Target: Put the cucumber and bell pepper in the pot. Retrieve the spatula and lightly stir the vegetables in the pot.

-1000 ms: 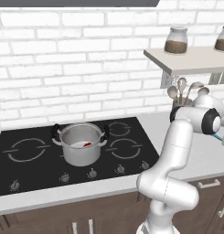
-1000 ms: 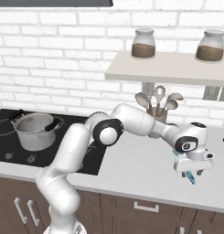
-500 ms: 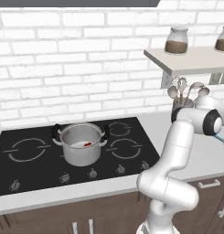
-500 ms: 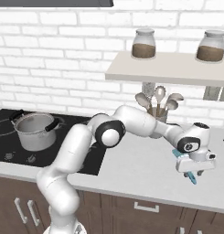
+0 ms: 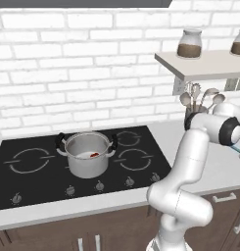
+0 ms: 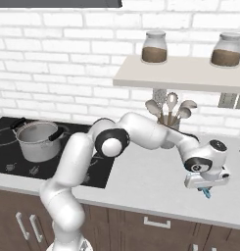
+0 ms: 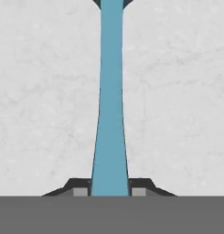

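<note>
I see the fingers point(image 7: 110, 192) pinching the slim light blue spatula point(image 7: 111, 105) by its handle, low over the pale grey table point(image 7: 177, 91) at its right end; the round brushed-steel pot point(image 5: 87, 154) sits on the black hob point(image 5: 28, 179), well apart, with the small red bell pepper point(image 5: 94, 155) inside it.
</note>
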You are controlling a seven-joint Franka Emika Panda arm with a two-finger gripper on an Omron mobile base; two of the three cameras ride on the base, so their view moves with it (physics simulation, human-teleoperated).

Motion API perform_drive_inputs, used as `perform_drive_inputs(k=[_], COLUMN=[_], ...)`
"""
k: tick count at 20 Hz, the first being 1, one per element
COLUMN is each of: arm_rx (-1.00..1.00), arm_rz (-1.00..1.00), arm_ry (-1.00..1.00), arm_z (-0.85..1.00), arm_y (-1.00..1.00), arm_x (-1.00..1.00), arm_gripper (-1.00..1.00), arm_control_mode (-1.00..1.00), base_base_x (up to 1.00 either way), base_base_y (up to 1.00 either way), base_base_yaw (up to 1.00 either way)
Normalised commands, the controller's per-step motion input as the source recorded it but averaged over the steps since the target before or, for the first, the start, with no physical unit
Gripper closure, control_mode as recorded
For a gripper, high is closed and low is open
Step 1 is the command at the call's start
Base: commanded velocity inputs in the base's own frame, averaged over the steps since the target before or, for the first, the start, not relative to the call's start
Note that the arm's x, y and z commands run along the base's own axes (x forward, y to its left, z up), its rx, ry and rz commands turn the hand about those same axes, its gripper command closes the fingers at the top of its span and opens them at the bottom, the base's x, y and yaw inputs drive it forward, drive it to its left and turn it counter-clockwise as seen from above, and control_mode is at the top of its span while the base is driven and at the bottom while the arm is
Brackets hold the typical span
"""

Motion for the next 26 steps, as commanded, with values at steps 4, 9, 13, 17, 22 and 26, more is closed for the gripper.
perform_drive_inputs(k=[4,9,13,17,22,26], arm_rx=[-0.03,0.0,0.0,0.0,0.0,0.0], arm_rz=[0.0,0.0,0.11,0.21,0.22,0.17], arm_ry=[0.08,0.21,0.07,-0.01,-0.13,-0.18], arm_z=[-0.98,-0.62,-0.01,0.11,0.3,0.54], arm_y=[0.91,0.67,0.58,0.61,0.63,0.65], arm_x=[-0.1,0.0,0.0,0.0,-0.03,-0.19], arm_gripper=[1.0,1.0,1.0,1.0,1.0,1.0], arm_control_mode=[-1.0,-1.0,-1.0,-1.0,-1.0,-1.0], base_base_x=[0.0,0.0,0.0,0.0,0.0,0.0], base_base_y=[0.0,0.0,0.0,0.0,0.0,0.0], base_base_yaw=[0.0,0.0,0.0,0.0,0.0,0.0])
